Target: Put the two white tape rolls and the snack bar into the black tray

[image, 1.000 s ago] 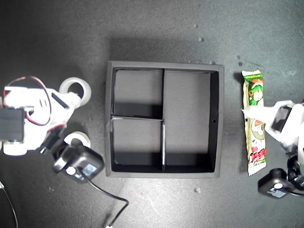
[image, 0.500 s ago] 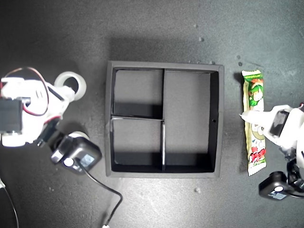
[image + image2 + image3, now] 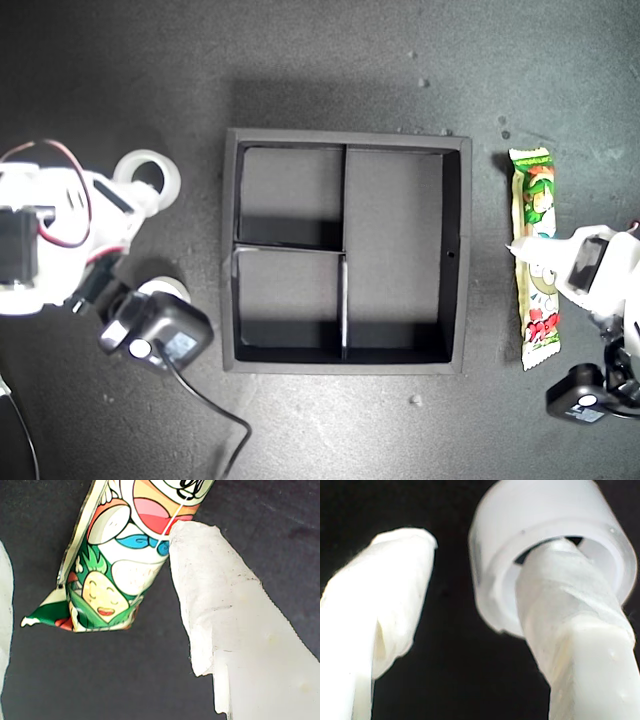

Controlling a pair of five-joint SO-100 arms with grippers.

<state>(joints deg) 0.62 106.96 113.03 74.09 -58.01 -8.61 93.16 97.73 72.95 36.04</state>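
Observation:
The black tray (image 3: pixel 455 260) sits mid-table with nothing in its compartments. The snack bar (image 3: pixel 532 195) (image 3: pixel 125 575) lies along the tray's side at the exterior view's right. My first gripper (image 3: pixel 535 250) (image 3: pixel 95 555) is open over the bar's middle, and one finger (image 3: pixel 225 620) touches the wrapper. At the exterior view's left, one white tape roll (image 3: pixel 135 163) (image 3: pixel 545 510) has a finger (image 3: pixel 570 630) of my open second gripper (image 3: pixel 138 195) (image 3: pixel 480 545) inside its hole, the other finger outside. The other white tape roll (image 3: pixel 165 287) is partly hidden under the wrist camera.
The second arm's wrist camera (image 3: pixel 158 335) and its black cable (image 3: pixel 215 420) lie beside the tray's near corner at the exterior view's left. The first arm's camera (image 3: pixel 583 392) is at the exterior view's lower right. Small crumbs dot the dark tabletop (image 3: pixel 415 400).
The second arm slid toward the exterior view's left and the hooked tape roll shifted with it. The first arm drifted slightly down along the snack bar.

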